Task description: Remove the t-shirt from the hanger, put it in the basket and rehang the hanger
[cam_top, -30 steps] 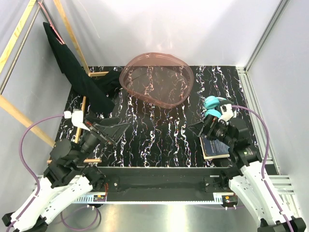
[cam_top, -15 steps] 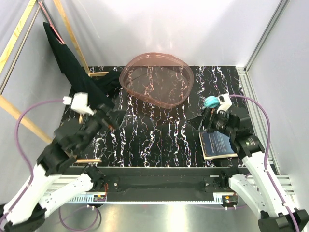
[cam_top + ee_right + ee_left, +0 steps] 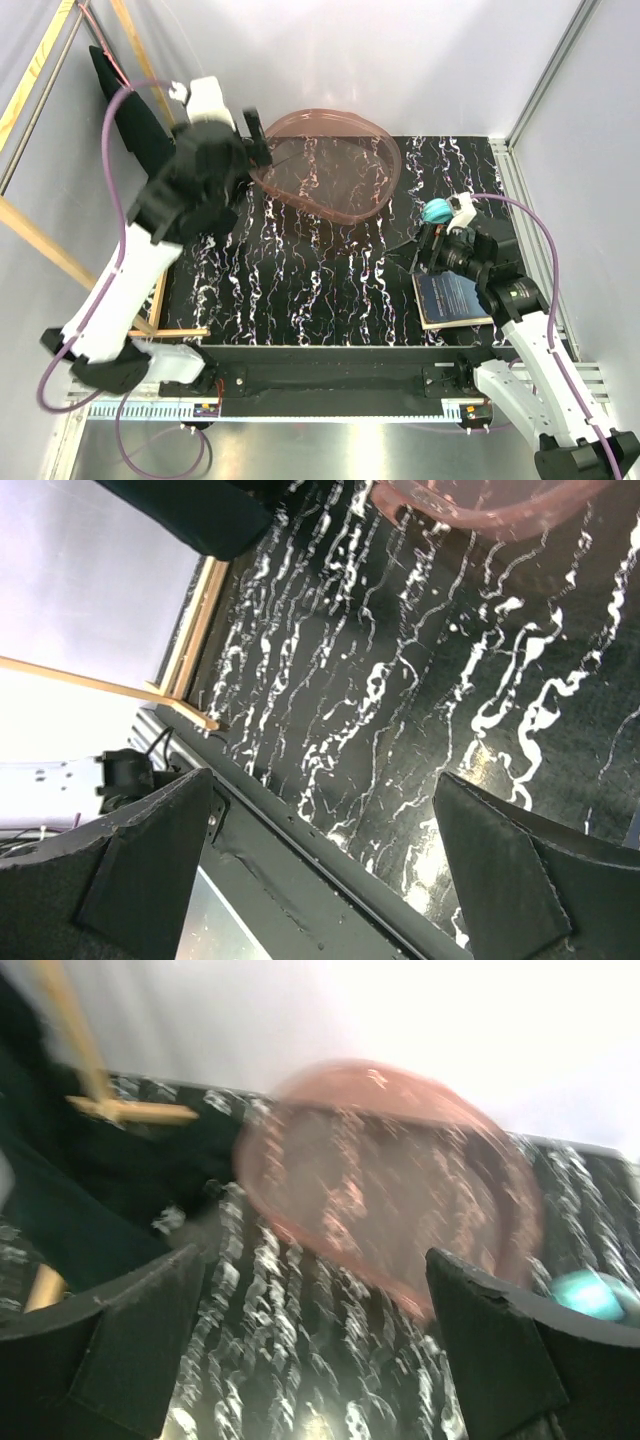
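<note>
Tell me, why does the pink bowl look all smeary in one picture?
Left wrist view: the pink basin and the white veins of the table are smeared, probably motion blur. Right wrist view: the veins are sharp, but the wall at left is washed out. Top external view: mostly crisp; the t-shirt is a flat dark shape.

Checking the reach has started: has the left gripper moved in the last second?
Yes. The left gripper went from about halfway back over the table toward the back, now at the pink basin's left rim.
</note>
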### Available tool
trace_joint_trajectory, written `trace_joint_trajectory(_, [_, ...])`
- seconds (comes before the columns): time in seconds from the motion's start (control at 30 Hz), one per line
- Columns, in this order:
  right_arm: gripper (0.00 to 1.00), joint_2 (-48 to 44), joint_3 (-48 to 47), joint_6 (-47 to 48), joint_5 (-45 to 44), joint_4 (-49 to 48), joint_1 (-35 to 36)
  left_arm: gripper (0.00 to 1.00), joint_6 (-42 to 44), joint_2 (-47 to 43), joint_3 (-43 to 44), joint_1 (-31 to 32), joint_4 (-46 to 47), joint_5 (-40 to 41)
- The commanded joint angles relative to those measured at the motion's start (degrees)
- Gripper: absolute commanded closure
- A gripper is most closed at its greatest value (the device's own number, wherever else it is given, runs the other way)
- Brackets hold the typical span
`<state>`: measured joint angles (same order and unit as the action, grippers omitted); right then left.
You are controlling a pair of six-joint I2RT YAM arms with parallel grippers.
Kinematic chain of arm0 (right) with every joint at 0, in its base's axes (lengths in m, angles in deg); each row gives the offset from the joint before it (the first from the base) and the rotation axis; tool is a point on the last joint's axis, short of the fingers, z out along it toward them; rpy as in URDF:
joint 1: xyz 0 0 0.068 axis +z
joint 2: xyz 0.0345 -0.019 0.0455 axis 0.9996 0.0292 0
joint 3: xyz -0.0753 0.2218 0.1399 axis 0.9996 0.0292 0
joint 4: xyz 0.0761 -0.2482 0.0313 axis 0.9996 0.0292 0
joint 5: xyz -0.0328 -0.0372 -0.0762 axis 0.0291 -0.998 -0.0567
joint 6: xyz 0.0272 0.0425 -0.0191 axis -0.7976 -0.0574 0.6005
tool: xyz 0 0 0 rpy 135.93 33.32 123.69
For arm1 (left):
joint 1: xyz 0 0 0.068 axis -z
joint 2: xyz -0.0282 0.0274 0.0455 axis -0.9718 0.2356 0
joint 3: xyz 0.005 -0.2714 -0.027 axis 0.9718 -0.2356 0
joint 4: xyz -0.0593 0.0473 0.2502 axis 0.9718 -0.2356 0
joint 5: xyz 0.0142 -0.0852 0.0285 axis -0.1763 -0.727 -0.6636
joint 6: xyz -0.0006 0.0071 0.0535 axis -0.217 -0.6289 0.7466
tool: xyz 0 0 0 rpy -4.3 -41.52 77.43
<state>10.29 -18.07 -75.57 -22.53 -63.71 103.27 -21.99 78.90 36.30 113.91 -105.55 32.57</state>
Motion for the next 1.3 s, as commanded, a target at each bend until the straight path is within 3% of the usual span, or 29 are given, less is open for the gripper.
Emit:
trace_joint_trajectory(0.0, [0.0,-2.1,-4.1,0.6,1.8,1.1,-0.1,0.05,7.6,5.4,14.5,-8.0,-8.5,4.8])
trace_joint_trajectory(0.3, [0.0,-2.2,-5.2,1.3,2.4,3.2,-0.1,0.15,8.0,7.1,18.0,-23.7,-7.1,-3.2])
trace_joint_trajectory(0.6, [0.0,-2.6,-4.6,0.5,2.0,3.3,-0.2,0.2,9.3,13.2,19.1,-27.2,-7.1,1.6])
trace_joint_trajectory(0.83, [0.0,-0.1,-7.2,0.0,8.1,5.9,-0.2,0.23,6.4,15.5,17.3,-31.6,-8.0,-3.5])
trace_joint_trajectory(1.1, [0.04,2.1,-1.8,-4.1,11.7,4.6,1.1,0.24,5.5,21.4,18.8,-34.1,-7.2,-4.3])
trace_joint_trajectory(1.2, [0.04,3.2,-2.6,-4.1,11.7,5.0,3.2,0.37,4.2,22.4,20.1,-34.6,-6.8,-3.7])
trace_joint_trajectory(1.27, [0.04,4.6,-3.6,-3.9,11.4,5.4,5.4,0.58,4.3,23.3,20.8,-34.8,-5.5,-2.7])
